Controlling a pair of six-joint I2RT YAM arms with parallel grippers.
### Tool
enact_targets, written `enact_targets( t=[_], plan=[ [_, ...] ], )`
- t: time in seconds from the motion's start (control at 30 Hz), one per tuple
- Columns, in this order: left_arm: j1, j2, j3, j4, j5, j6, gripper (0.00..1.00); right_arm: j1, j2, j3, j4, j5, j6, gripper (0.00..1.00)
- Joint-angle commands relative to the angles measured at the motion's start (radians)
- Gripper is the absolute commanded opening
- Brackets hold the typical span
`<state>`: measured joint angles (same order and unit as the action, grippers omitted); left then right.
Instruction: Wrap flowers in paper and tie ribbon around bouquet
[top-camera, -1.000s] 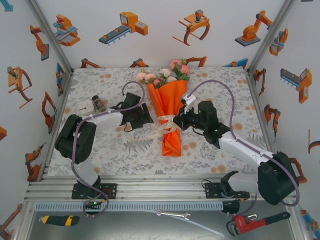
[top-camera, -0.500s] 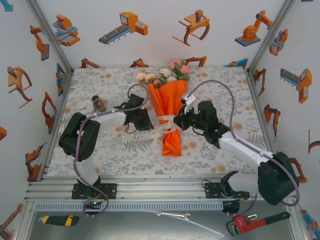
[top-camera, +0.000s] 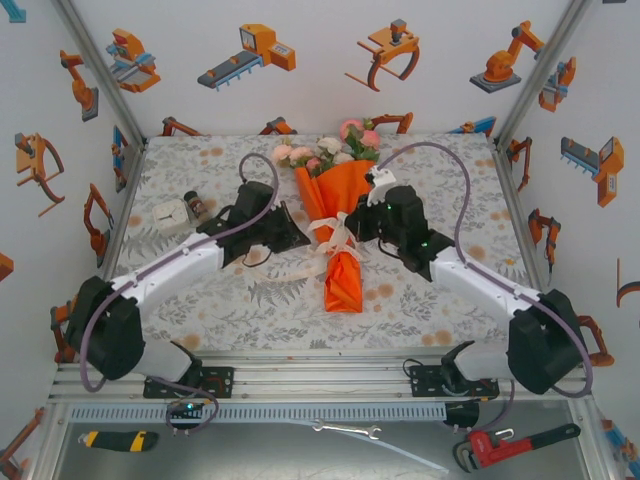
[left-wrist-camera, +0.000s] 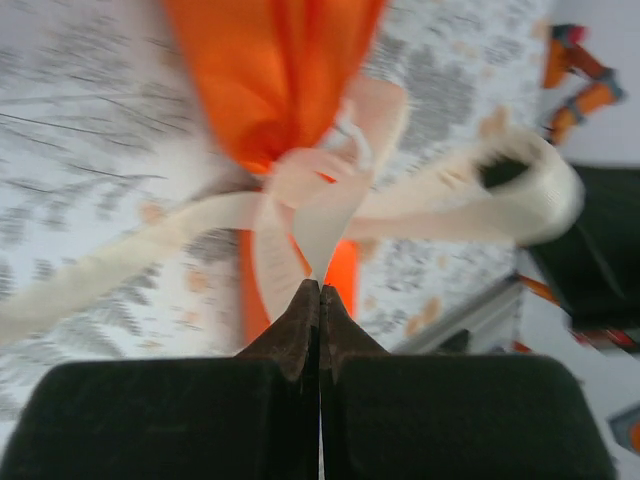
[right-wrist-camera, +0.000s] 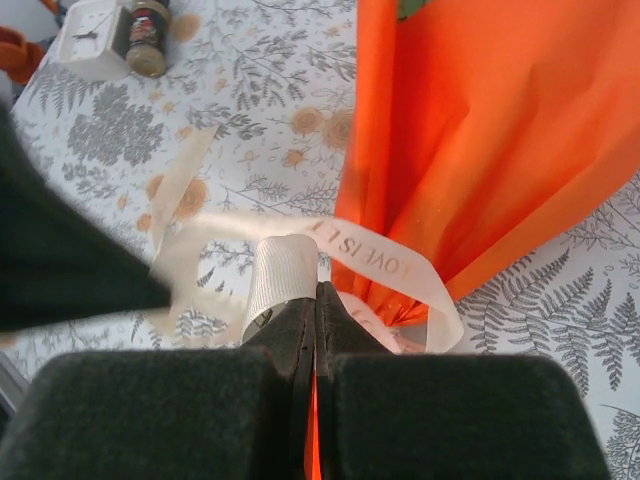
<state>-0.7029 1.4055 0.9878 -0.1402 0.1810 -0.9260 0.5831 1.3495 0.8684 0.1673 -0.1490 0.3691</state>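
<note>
Left end effector (left-wrist-camera: 320, 285) advanced, pinching ribbon (left-wrist-camera: 300, 215) end.

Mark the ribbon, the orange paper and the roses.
ribbon (left-wrist-camera: 300, 190), left wrist view, on the knot at the waist.
orange paper (right-wrist-camera: 500, 140), right wrist view, on the cone's broad side.
roses (top-camera: 330, 146), top external view, on a cream bloom mid-bunch.

Probably a robotics lab cell: aluminium rails (top-camera: 320, 380) at the near edge, robot-arm stickers (top-camera: 250, 55) on white walls, a pipe wrench (top-camera: 520, 442) near right.
</note>
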Motion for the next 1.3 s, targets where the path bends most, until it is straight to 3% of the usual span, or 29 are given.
enact_targets(
  t=[0.0,0.1,0.2,0.37,0.57,0.77,0.87,0.97,1.03,1.1,1.17,1.27],
  plan=[
    [-0.07,0.016,-0.06,0.127,0.052,-0.239,0.0,0.01,0.044,0.048,-0.067,0.083,0.081,0.0],
    [-0.157,0.057,-0.047,0.259,0.033,-0.355,0.02,0.011,0.064,0.055,-0.07,0.089,0.093,0.0],
    [-0.231,0.144,0.036,0.263,-0.013,-0.329,0.05,0.01,0.069,0.055,-0.076,0.108,0.094,0.0],
    [-0.299,0.219,0.075,0.247,-0.106,-0.227,0.28,0.011,0.049,0.06,-0.116,0.129,0.081,0.0],
    [-0.383,0.087,0.057,0.13,-0.436,0.091,0.47,0.011,0.027,0.049,-0.126,0.126,0.067,0.0],
    [-0.392,-0.059,-0.028,0.228,-0.473,0.25,0.51,0.011,0.03,0.052,-0.123,0.116,0.047,0.0],
    [-0.379,-0.138,-0.034,0.188,-0.555,0.282,0.5,0.011,0.021,0.044,-0.11,0.079,0.017,0.0],
    [-0.268,-0.151,0.023,0.027,-0.503,0.189,0.48,0.014,0.001,0.019,-0.073,-0.015,-0.023,0.0],
    [-0.15,-0.126,0.082,-0.12,-0.378,-0.005,0.43,0.026,-0.018,-0.011,-0.029,-0.066,-0.053,0.0],
    [-0.085,-0.12,0.074,-0.123,-0.287,-0.132,0.41,0.033,-0.031,-0.042,0.01,-0.106,-0.081,0.0],
    [-0.076,-0.129,0.046,-0.092,-0.296,-0.234,0.41,0.04,-0.035,-0.053,0.018,-0.132,-0.103,0.0],
    [-0.073,-0.116,0.026,0.001,-0.247,-0.253,0.44,0.047,-0.028,-0.044,0.008,-0.157,-0.113,0.0]
  ],
)
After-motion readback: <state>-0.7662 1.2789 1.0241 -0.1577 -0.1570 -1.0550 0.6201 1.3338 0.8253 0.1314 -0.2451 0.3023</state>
